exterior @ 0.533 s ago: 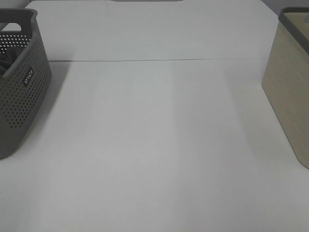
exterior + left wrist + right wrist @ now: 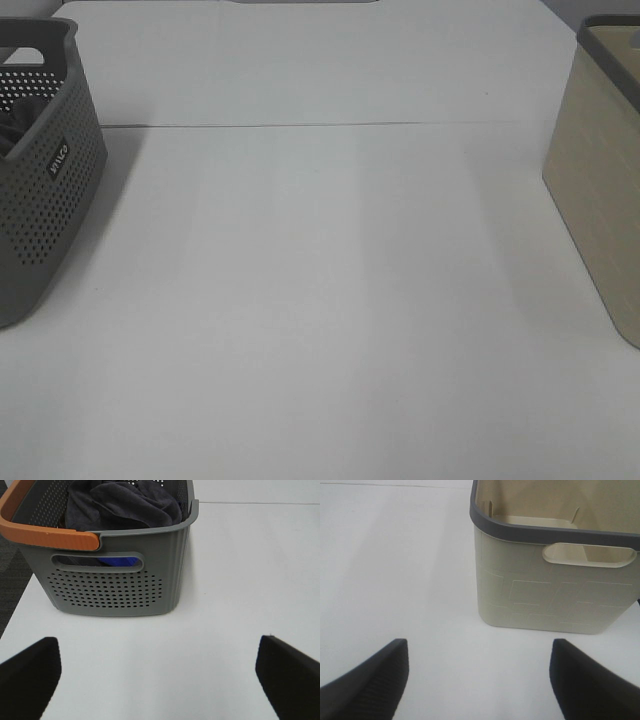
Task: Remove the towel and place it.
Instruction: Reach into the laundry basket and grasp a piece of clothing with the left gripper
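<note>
Currently the towel (image 2: 125, 502) is bunched inside the basket (image 2: 115, 585) at the left edge of the worktop (image 2: 320, 300), heaped over a blue cloth (image 2: 117, 560). It lies straight ahead of the left gripper (image 2: 156, 641), beyond the basket's near wall; the left arm is judged the nearer. No long axis can be read from the crumpled heap. The left gripper and the right gripper (image 2: 479, 642) are spread wide, with nothing held. One towel, one blue cloth, one basket and one bin (image 2: 555, 595), at the right edge, are counted.
</note>
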You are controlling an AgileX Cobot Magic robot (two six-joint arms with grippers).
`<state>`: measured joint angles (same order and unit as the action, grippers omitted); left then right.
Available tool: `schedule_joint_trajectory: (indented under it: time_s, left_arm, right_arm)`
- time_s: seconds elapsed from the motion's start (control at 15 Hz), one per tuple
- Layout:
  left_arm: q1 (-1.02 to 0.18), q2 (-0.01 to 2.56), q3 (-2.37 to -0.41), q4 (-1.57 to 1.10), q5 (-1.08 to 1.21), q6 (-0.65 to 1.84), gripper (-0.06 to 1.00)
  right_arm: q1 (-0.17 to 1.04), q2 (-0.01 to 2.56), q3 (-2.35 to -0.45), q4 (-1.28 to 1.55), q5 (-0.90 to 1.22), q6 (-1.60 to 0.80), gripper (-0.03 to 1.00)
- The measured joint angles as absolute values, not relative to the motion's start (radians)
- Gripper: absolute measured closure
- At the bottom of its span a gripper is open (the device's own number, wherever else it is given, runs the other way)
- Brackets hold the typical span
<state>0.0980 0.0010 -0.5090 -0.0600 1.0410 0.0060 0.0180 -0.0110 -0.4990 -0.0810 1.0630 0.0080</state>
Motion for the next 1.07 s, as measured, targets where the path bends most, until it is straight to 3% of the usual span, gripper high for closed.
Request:
schedule_joint_trajectory:
  time_s: [1.07]
  left_arm:
    - [0.098, 0.001, -0.509, -0.060, 1.041, 0.006, -0.05]
  right_arm:
    - [0.018, -0.011, -0.499, -0.081, 1.063, 0.008, 0.22]
